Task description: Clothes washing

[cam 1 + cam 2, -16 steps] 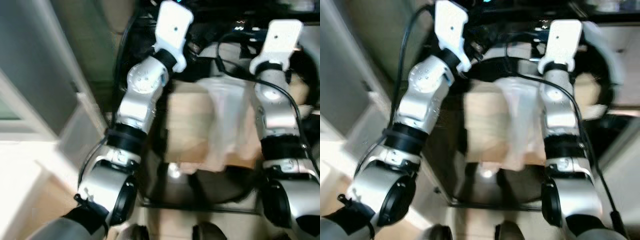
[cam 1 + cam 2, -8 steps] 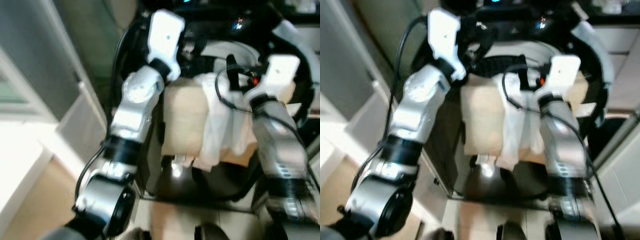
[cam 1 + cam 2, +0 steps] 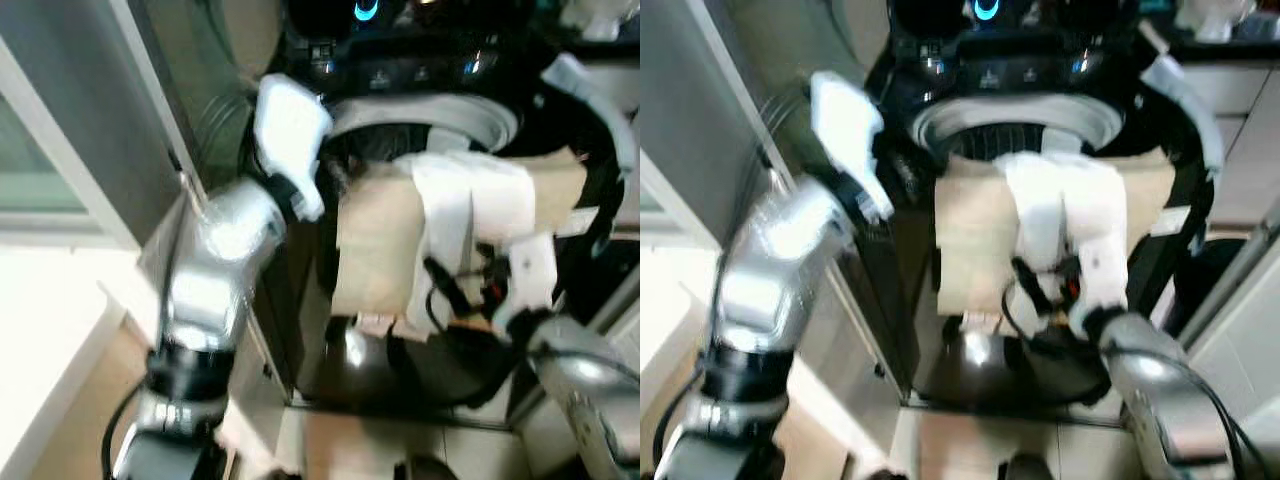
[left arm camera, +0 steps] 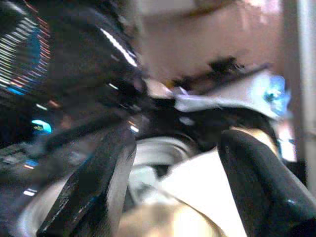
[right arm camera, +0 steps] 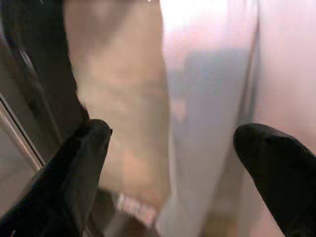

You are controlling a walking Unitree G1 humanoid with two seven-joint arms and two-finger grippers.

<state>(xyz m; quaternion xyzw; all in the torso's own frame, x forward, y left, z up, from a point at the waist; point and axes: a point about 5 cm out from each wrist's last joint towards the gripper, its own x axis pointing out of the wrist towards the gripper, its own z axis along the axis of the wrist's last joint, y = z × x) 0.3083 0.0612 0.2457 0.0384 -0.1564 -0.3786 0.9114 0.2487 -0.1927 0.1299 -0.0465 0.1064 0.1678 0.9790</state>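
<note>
While clothes drape washer rim, both pincers gape empty.

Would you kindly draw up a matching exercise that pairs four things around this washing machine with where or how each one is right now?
Things:
1. beige garment
2. white garment
3. left gripper
4. right gripper

States:
A. open, facing the hanging cloth
B. draped over the front rim of the washing machine, on the robot's left
C. open, raised near the drum opening
D. lying across the beige cloth

Pairs: 1-B, 2-D, 3-C, 4-A
</note>
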